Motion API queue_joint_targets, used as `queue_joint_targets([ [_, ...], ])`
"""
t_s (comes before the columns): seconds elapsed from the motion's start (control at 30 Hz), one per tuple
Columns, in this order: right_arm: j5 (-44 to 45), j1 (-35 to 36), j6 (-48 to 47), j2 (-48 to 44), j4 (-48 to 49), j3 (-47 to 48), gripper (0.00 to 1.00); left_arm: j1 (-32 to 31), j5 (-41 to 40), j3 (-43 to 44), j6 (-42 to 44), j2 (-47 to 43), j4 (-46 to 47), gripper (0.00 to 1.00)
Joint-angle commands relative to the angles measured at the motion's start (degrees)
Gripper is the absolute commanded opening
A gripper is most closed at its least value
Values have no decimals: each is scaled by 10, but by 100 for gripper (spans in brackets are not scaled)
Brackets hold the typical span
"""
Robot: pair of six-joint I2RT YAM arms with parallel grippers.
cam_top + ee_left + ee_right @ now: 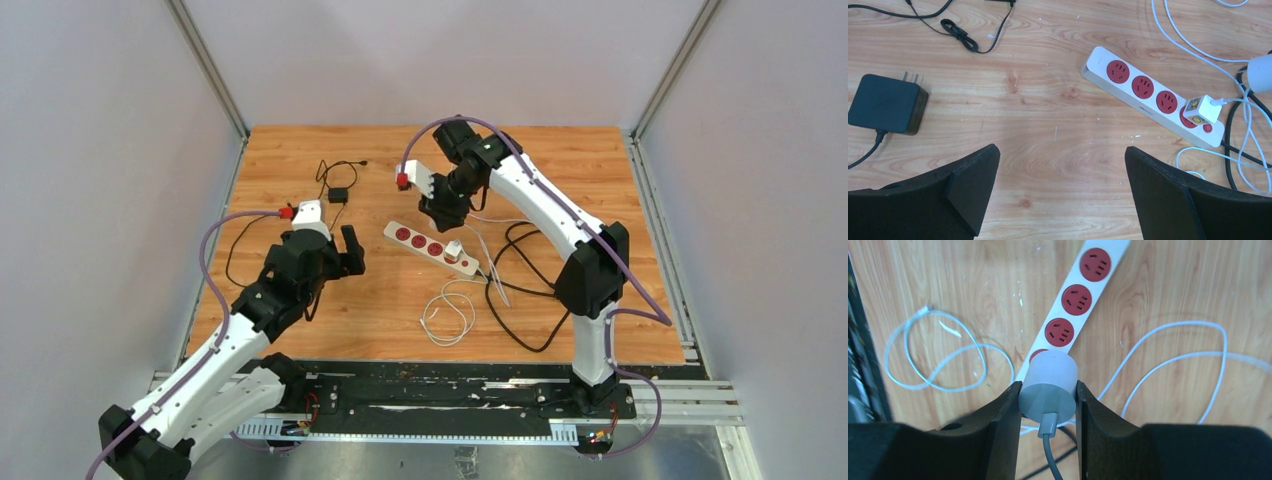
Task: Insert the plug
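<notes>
My right gripper is shut on a white round plug with a grey cable at its back. It holds the plug up behind the white power strip with its three free red sockets. In the top view the right gripper hovers just behind the strip. A small white cube charger sits in the strip's fourth socket. My left gripper is open and empty above bare wood, left of the strip; it also shows in the top view.
A black power adapter with its thin black cable lies at the left, also in the top view. A white cable loop and thick black cable lie in front and to the right of the strip.
</notes>
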Motion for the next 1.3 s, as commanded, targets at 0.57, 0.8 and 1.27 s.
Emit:
queue_joint_targets([
  [0.57, 24, 27, -614, 129, -163, 111, 0, 3, -112, -69, -82, -154, -70, 100],
  [0.8, 85, 40, -602, 151, -166, 102, 0, 3, -117, -85, -87, -152, -60, 100],
  [1.27, 105, 55, -614, 162, -159, 67, 0, 3, -115, -96, -87, -156, -50, 100],
])
